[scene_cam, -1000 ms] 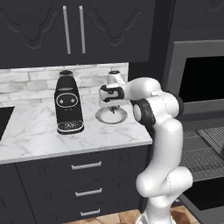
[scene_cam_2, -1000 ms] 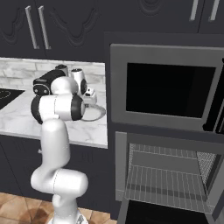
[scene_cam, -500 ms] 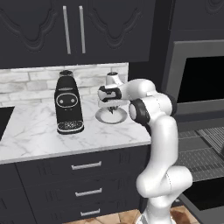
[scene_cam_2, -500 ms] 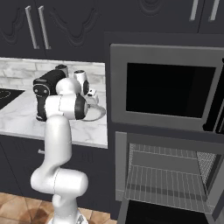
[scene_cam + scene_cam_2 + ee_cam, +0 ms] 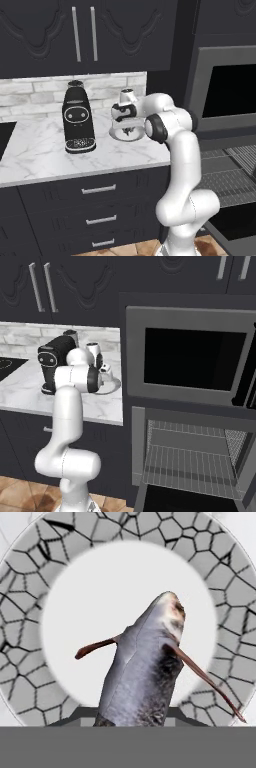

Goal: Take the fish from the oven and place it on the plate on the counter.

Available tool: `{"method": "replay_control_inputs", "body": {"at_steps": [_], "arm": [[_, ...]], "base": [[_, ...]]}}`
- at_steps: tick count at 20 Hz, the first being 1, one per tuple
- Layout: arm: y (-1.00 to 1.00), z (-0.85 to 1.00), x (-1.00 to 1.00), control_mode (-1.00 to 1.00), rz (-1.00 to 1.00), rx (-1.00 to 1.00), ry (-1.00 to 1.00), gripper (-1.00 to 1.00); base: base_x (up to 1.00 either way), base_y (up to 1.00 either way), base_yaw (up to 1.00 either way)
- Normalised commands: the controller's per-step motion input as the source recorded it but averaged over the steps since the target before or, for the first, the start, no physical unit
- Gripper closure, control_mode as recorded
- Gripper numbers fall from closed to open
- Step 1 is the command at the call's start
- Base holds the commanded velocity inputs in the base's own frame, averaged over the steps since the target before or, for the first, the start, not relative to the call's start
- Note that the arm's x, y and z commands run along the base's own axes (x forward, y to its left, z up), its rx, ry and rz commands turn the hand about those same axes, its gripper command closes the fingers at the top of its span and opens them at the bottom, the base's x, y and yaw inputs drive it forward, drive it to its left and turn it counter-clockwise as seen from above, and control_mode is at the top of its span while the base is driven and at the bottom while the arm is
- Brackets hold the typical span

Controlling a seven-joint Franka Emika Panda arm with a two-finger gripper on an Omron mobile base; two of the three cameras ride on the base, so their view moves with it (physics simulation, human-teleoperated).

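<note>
In the hand view a grey fish [image 5: 145,672] with reddish-brown fins hangs head first over the pale centre of the plate [image 5: 30,677], whose rim is grey and crackled. My gripper [image 5: 132,718] is shut on the fish's tail end, one dark fingertip on each side. From the base views the gripper [image 5: 126,125] points down just above the plate [image 5: 116,134] on the white marble counter [image 5: 40,155]. The oven [image 5: 190,456] stands open on the right, wire racks showing and its door dropped down.
A black coffee machine [image 5: 78,122] stands on the counter just left of the plate. Behind them runs a pale brick backsplash [image 5: 30,95], with dark wall cabinets above. Drawers with silver handles [image 5: 98,189] sit under the counter. A dark hob corner [image 5: 7,363] lies far left.
The arm's elbow has shifted slightly left while the hand stays over the plate. The fish remains in the grip.
</note>
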Motion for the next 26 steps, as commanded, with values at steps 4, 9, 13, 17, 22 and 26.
{"method": "replay_control_inputs", "body": {"at_steps": [4,9,13,17,22,26], "arm": [[0.00,-0.19,0.00,-1.00,0.00,0.00,0.00,1.00],[0.00,-0.06,0.03,-1.00,0.00,0.00,0.00,1.00],[0.00,-0.19,0.17,-1.00,0.00,0.00,0.00,1.00],[0.00,-0.20,0.35,-1.00,0.00,0.00,0.00,1.00],[0.00,-0.12,0.32,-1.00,0.00,0.00,0.00,1.00],[0.01,-0.02,0.07,-1.00,0.00,0.00,0.00,1.00]], "base": [[0.00,0.00,0.00],[0.00,0.00,0.00],[0.00,0.00,0.00],[0.00,0.00,0.00],[0.00,0.00,0.00],[0.00,0.00,0.00]]}}
